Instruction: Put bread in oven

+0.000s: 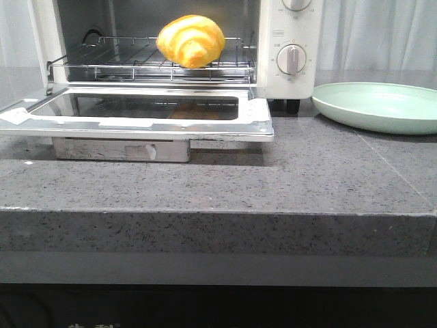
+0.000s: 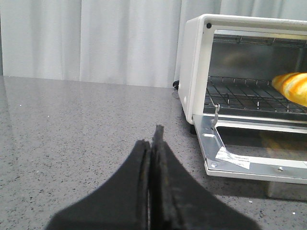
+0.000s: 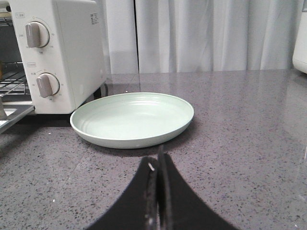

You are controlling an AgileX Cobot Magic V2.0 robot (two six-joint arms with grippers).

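The bread [image 1: 191, 41], a glossy golden bun with orange-brown stripes, rests on the wire rack [image 1: 143, 58] inside the white oven [image 1: 297, 27], whose glass door [image 1: 136, 109] hangs open and flat. The left wrist view catches one end of the bread [image 2: 292, 87] on the rack of the oven [image 2: 194, 67]. My left gripper [image 2: 152, 136] is shut and holds nothing, low over the counter, beside the oven and apart from it. My right gripper [image 3: 157, 155] is shut too, empty, just short of the plate. Neither gripper shows in the front view.
A pale green plate [image 1: 379, 106] lies empty on the grey stone counter [image 1: 218, 184] to the right of the oven; in the right wrist view the plate [image 3: 132, 117] sits next to the oven's dials [image 3: 47, 85]. White curtains hang behind. The counter's front edge runs across the front view.
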